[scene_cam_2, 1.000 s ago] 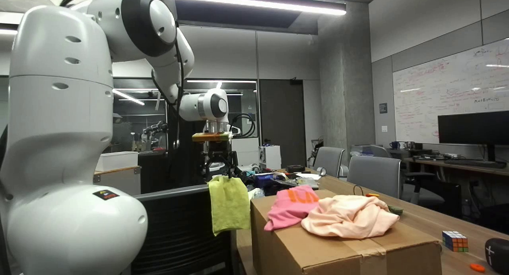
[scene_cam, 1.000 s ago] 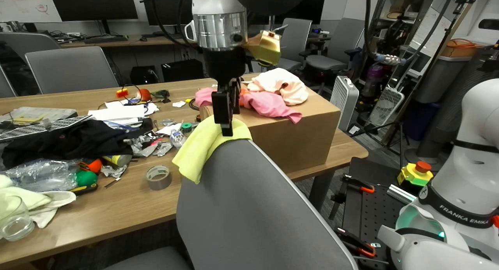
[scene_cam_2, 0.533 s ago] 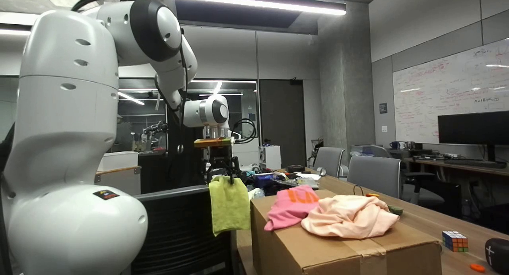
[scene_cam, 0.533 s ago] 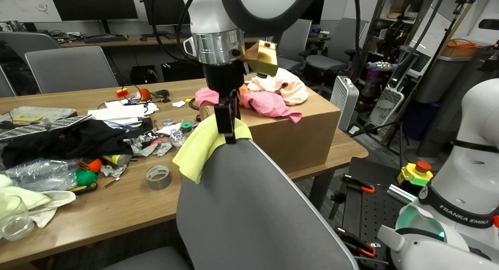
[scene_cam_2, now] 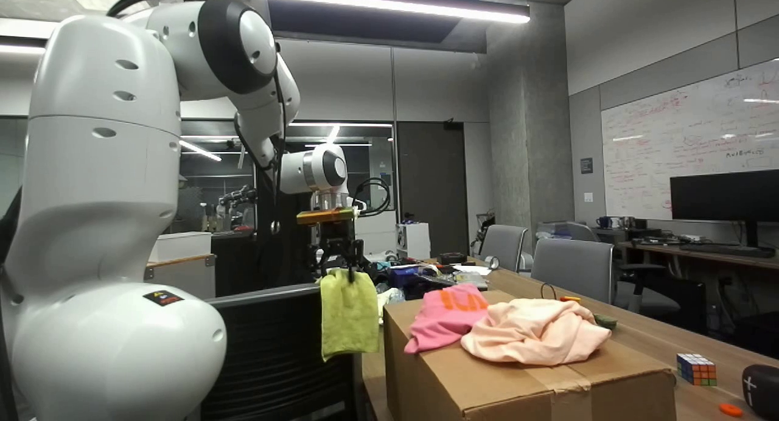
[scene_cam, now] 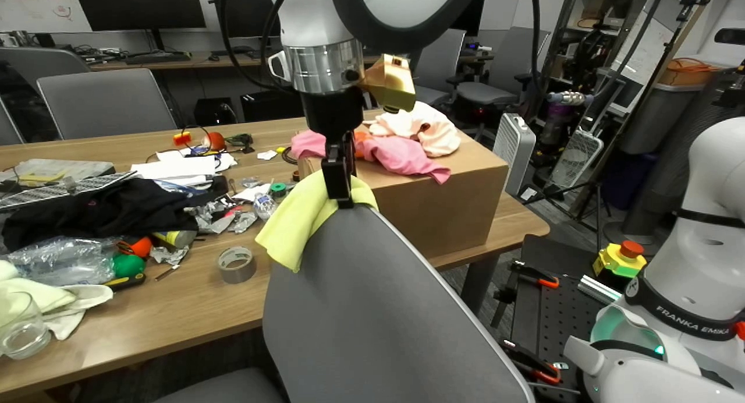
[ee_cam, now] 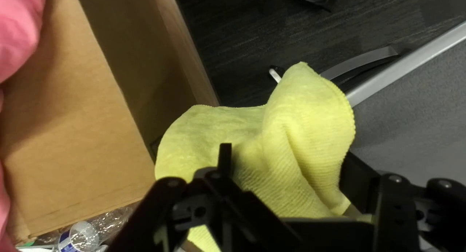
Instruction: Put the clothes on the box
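I have the cardboard box [scene_cam: 442,211] standing near a corner of the wooden table [scene_cam: 192,327]. Away from the box the table runs on under clutter: a black cloth [scene_cam: 99,214] well apart from it, and a roll of gray tape [scene_cam: 237,265] closer in. A puzzle cube [scene_cam_2: 697,370] sits near the box in an exterior view, and beyond the box I see a monitor [scene_cam_2: 724,197] and a whiteboard [scene_cam_2: 688,141].

The peach garment [scene_cam_2: 538,333] and the pink garment [scene_cam_2: 441,323] lie crumpled against each other on top of the box. The yellow-green garment [scene_cam_2: 349,317] is off the box, draped over the top corner of a gray chair back [scene_cam: 361,286] just beside it. Face on, its long axis hangs nearly vertical, lower edge toward the floor; in an exterior view I see a flap [scene_cam: 285,234] slanting down and away from the box.

My claw [ee_cam: 285,164] points down onto the garment beside the box. Its jaws stand apart, one on the box side of the bunched fabric, one on the side away from the box; the garment is between them, not clenched. Whether they press on it, I can't tell.
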You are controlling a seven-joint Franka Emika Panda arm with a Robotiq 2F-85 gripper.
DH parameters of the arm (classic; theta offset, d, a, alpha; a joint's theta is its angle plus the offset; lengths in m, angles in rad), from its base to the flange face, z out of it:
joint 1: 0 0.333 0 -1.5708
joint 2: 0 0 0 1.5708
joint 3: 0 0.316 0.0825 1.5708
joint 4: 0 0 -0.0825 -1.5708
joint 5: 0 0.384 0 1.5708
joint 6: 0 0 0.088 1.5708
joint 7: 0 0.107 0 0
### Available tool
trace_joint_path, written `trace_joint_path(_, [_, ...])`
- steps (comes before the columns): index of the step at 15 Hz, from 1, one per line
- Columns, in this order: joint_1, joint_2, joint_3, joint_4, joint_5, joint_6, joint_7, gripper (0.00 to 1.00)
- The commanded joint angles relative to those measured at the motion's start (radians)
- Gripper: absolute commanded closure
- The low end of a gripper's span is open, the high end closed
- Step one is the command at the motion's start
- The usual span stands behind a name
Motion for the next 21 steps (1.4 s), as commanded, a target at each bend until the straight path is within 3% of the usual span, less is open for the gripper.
trace_joint_path(1, [0.007, -0.008, -0.003, 0.01, -0.037, -0.003, -0.01, 0.61])
trace_joint_path(6, [0.008, -0.065, 0.0, -0.018, -0.078, 0.029, 0.003, 0.99])
trace_joint_path(11, [0.008, -0.13, 0.004, -0.031, -0.165, 0.061, 0.044, 0.97])
trace_joint_path(13, [-0.003, -0.148, -0.001, -0.012, -0.238, 0.083, 0.131, 0.97])
trace_joint_path(21, [-0.114, -0.203, -0.074, 0.07, -0.366, 0.065, 0.361, 0.97])
